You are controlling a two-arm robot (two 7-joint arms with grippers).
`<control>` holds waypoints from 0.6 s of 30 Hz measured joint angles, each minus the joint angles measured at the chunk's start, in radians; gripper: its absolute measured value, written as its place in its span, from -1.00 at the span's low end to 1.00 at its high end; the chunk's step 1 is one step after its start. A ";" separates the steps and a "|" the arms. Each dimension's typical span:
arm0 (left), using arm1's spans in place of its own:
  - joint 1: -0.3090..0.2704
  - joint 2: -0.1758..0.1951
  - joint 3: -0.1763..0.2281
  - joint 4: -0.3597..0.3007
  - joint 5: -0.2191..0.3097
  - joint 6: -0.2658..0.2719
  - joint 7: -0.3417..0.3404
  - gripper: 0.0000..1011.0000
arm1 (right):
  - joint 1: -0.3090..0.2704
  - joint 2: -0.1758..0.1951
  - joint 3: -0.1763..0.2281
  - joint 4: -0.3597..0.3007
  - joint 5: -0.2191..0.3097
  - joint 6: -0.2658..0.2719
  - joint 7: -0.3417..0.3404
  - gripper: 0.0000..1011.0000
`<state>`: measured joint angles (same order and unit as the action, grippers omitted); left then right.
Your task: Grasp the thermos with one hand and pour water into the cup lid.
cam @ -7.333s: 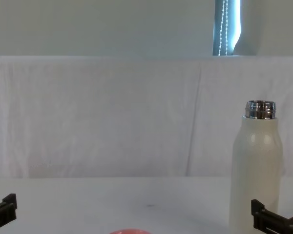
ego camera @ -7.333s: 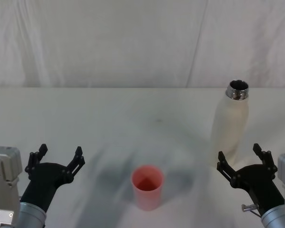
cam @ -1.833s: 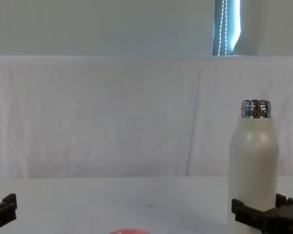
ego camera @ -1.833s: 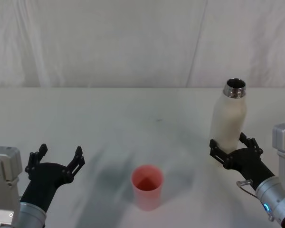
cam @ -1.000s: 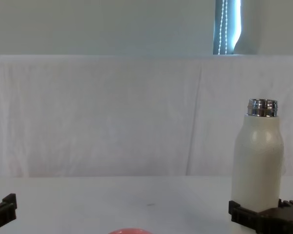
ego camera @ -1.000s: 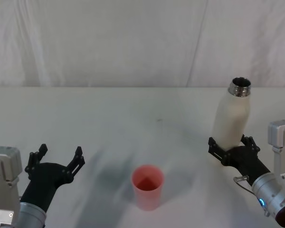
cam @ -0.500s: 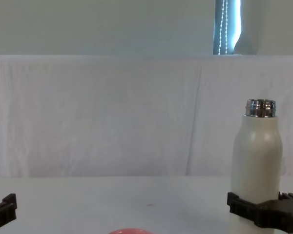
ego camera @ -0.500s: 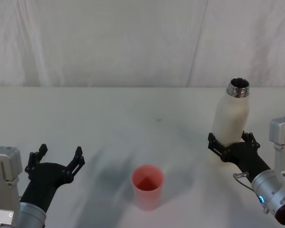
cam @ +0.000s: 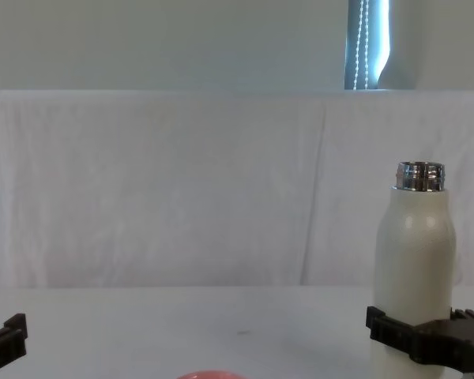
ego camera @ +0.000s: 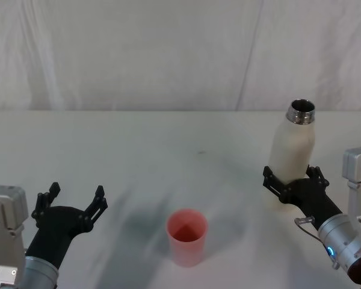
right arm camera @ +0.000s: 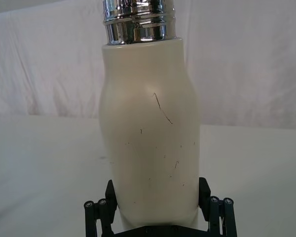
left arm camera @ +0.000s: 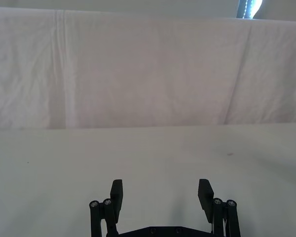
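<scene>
With both fingers open low around the tall cream-white steel-necked thermos (ego camera: 292, 159), its long axis upright between them, the right gripper (ego camera: 293, 182) is standing well right of the small pink-red cup lid (ego camera: 186, 236), while the left gripper (ego camera: 72, 205) is idling spread, holding nothing.

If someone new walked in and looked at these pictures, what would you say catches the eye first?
The tall cream thermos on the robot's right side of the table, its steel neck uncapped, with the right gripper open around its lower body. Next comes the pink cup lid, standing open side up near the front centre. The left gripper rests open at the front left, apart from both.
</scene>
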<state>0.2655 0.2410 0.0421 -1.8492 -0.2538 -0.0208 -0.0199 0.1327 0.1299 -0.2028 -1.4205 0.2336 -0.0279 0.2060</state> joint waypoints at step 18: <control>0.000 0.000 0.000 0.000 0.000 0.000 0.000 0.98 | 0.000 0.001 0.000 0.000 -0.001 0.000 0.000 0.91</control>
<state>0.2655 0.2409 0.0421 -1.8492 -0.2538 -0.0208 -0.0199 0.1327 0.1304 -0.2032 -1.4205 0.2331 -0.0280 0.2063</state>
